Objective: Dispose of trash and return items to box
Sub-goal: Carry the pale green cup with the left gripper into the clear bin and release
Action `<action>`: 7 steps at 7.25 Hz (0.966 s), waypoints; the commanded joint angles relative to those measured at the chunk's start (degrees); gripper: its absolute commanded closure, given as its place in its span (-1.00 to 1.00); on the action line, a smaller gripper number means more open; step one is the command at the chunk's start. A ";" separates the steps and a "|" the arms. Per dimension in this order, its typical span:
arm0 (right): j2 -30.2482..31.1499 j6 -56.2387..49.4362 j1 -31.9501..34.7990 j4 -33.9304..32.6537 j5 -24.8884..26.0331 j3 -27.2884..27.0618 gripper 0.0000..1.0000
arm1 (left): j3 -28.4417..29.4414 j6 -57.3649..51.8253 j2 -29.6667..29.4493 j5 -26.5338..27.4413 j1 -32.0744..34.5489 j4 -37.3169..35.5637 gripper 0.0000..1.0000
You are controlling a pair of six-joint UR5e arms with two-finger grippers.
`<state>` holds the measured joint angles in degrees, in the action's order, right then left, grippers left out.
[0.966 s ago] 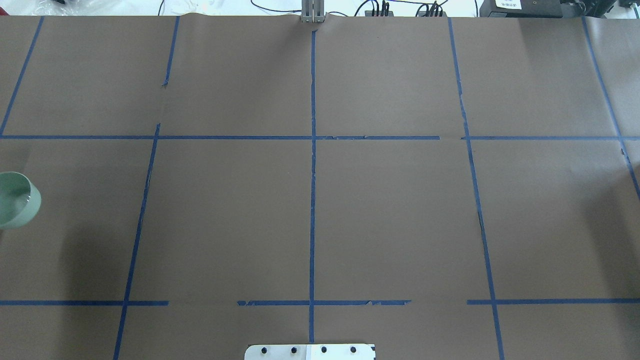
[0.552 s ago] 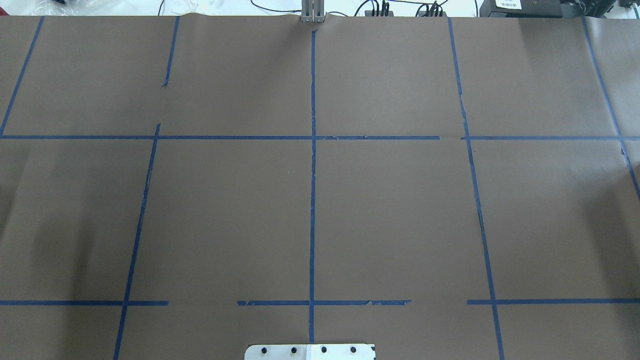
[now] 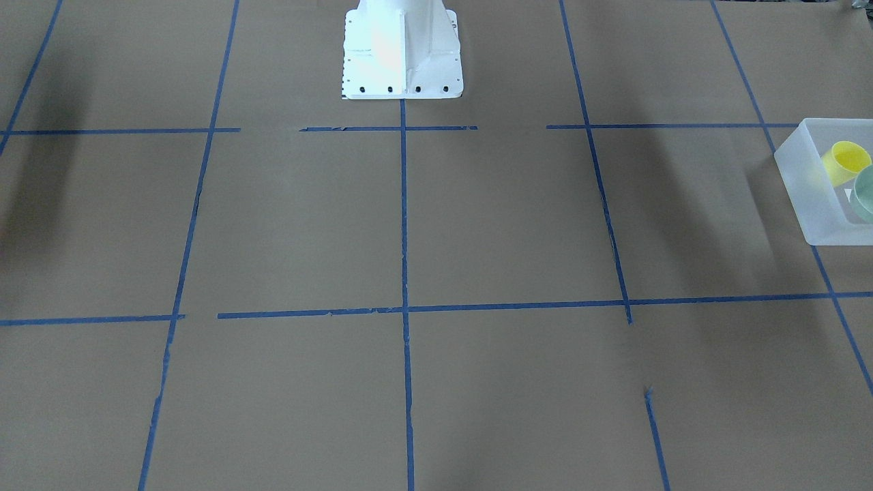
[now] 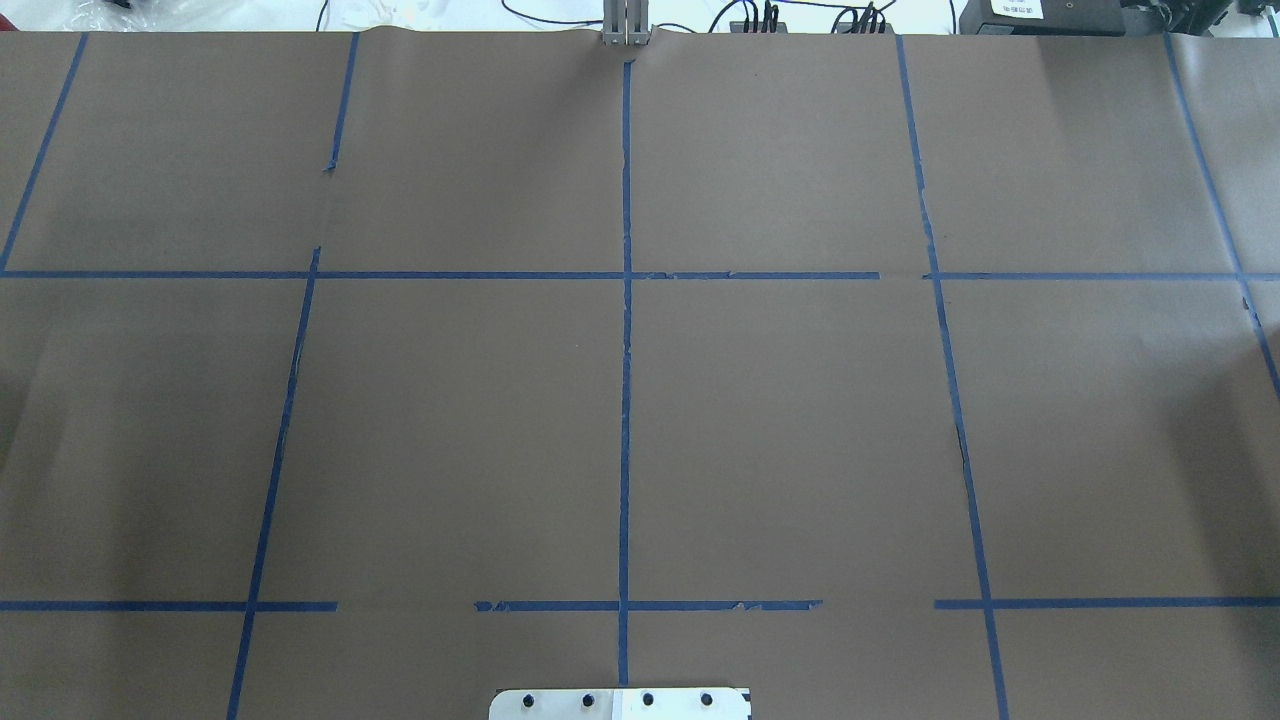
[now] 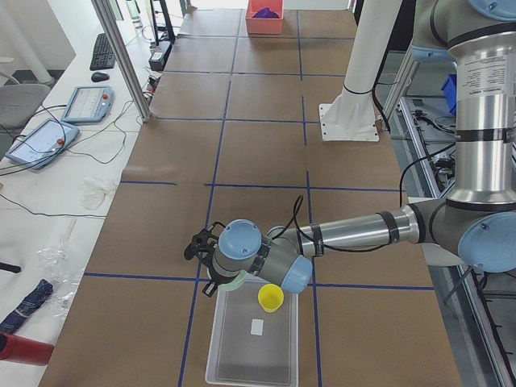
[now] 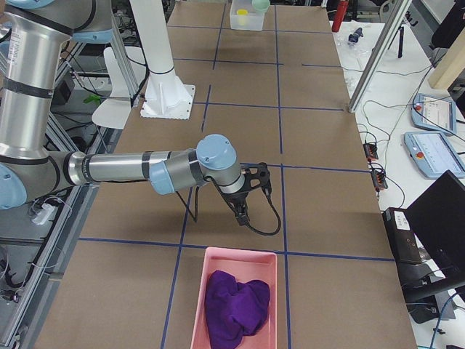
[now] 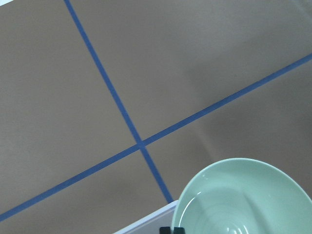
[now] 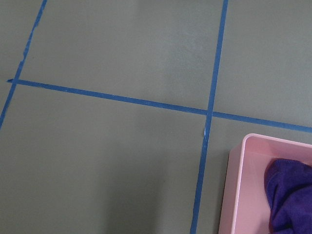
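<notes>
The frosted-white box [image 5: 242, 355] lies at the table's left end, with a white label [image 5: 257, 326] on its bottom. It also shows in the front-facing view [image 3: 805, 198]. The yellow cup [image 5: 270, 298] lies inside it [image 3: 846, 160]. My left gripper [image 5: 216, 278] holds the mint-green bowl [image 5: 235, 281] over the box's far rim. In the left wrist view a black fingertip [image 7: 171, 230] sits on the bowl's [image 7: 243, 200] rim. My right gripper [image 6: 243, 214] hangs over bare table near the pink bin. I cannot tell whether it is open or shut.
A pink bin [image 6: 218, 253] holding a purple cloth [image 6: 236, 305] stands at the table's right end, also in the right wrist view [image 8: 234, 195]. The robot's white base [image 3: 401, 54] stands at the table's near middle. Blue tape lines grid the brown table.
The mint-green bowl moved left out of the overhead view's left edge. The shadow there has shrunk toward that edge.
</notes>
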<state>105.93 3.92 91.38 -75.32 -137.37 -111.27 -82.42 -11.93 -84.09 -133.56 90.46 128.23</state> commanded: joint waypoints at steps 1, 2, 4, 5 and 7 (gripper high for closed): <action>-0.11 0.03 -0.06 0.00 0.00 0.00 -1.00 | 0.95 -0.28 2.07 0.85 0.16 2.47 1.00; -0.20 0.03 -0.06 0.00 0.00 0.00 -1.00 | 1.03 -0.20 2.43 1.02 0.16 2.82 1.00; -0.20 -0.06 -0.06 0.00 0.08 0.00 -1.00 | 1.56 -0.20 3.48 0.93 -0.01 6.15 0.84; -0.20 0.03 -0.06 0.00 0.08 0.09 -1.00 | 1.56 -0.11 4.80 0.85 -0.19 8.59 0.57; -0.29 0.03 -0.41 0.00 0.08 0.00 -1.00 | 1.03 -0.11 4.64 0.84 -0.28 8.97 -0.69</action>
<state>105.68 3.94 91.21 -75.32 -137.29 -111.21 -81.02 -12.13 -79.52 -132.70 90.28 136.68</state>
